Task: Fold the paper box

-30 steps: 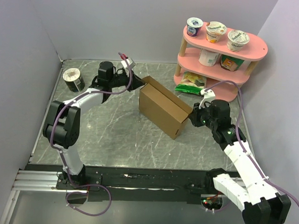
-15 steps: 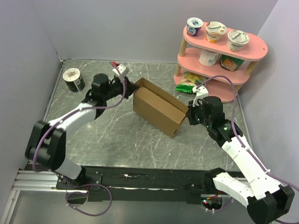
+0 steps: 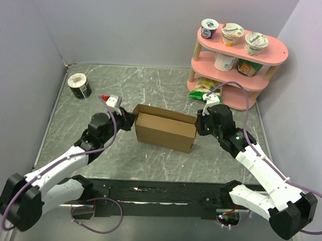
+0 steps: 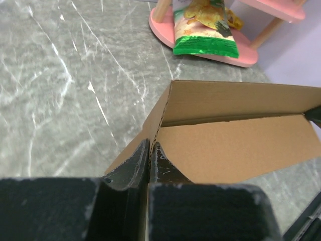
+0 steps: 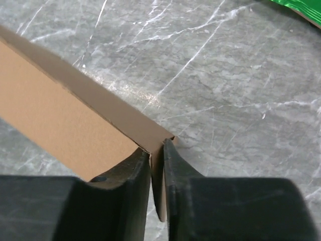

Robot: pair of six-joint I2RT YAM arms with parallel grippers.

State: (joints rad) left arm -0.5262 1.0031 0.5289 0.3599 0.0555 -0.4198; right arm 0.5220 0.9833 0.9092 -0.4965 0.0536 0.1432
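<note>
Pinched endwise by the left gripper (image 3: 131,120) and right gripper (image 3: 199,124), the paper box (image 3: 165,132) swings from diagonal to crosswise, closer in.

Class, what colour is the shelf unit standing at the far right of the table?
Pink shelf unit, pale wooden posts; best in the top external view.

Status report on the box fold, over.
Left gripper shut on paper box, left end wall. Right gripper shut on right end. Box upright, top covered. Pink shelf behind, not touching.

Pink shelf (image 3: 279,51) (yogurt cups (image 3: 232,34) atop); green snack bag (image 3: 204,91).
</note>
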